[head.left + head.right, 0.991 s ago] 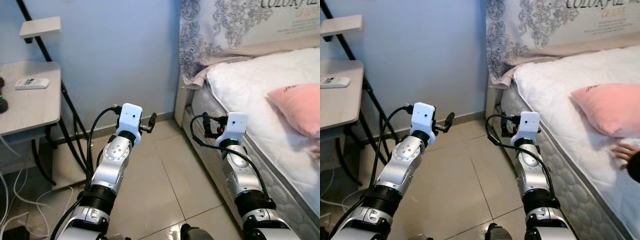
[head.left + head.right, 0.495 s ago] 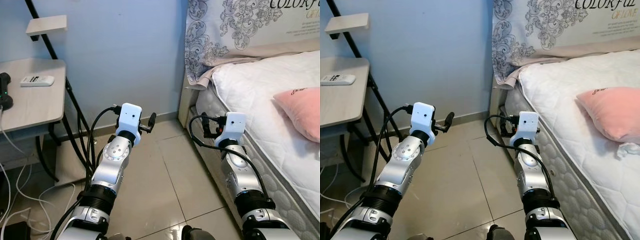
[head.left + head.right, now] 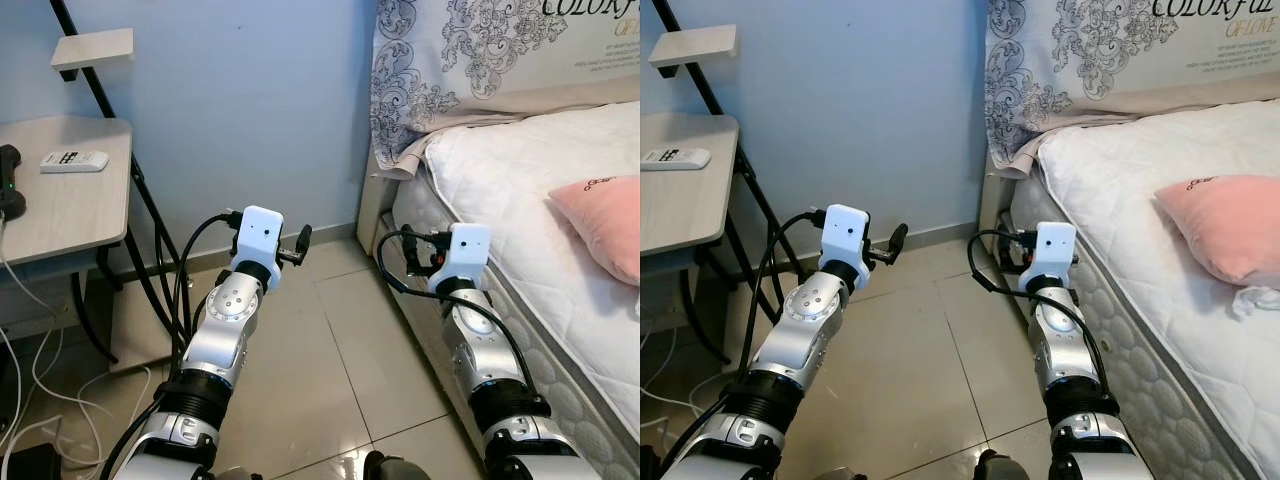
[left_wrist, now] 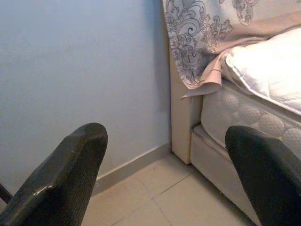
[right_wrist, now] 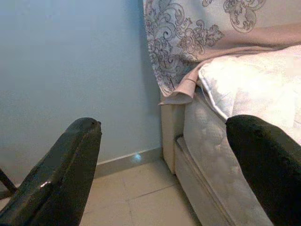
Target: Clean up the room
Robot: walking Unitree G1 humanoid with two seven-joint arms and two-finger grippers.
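Observation:
My left gripper is open with nothing between its fingers, held over the tiled floor in front of the blue wall. Beside the bed's side, my right gripper is also open and holds nothing. The bed with a bare white mattress stands on the right. A pink pillow lies on it, and a small white crumpled thing lies just below the pillow. A grey patterned cloth hangs over the headboard.
A light wooden side table on black legs stands at the left, carrying a white remote and a black controller. A small shelf sits above it. Cables trail on the floor under the table.
The camera has turned a little to the left, so the bed sits further right. A person's hand seen at the bed's right edge one second ago is gone. Both arms keep their pose.

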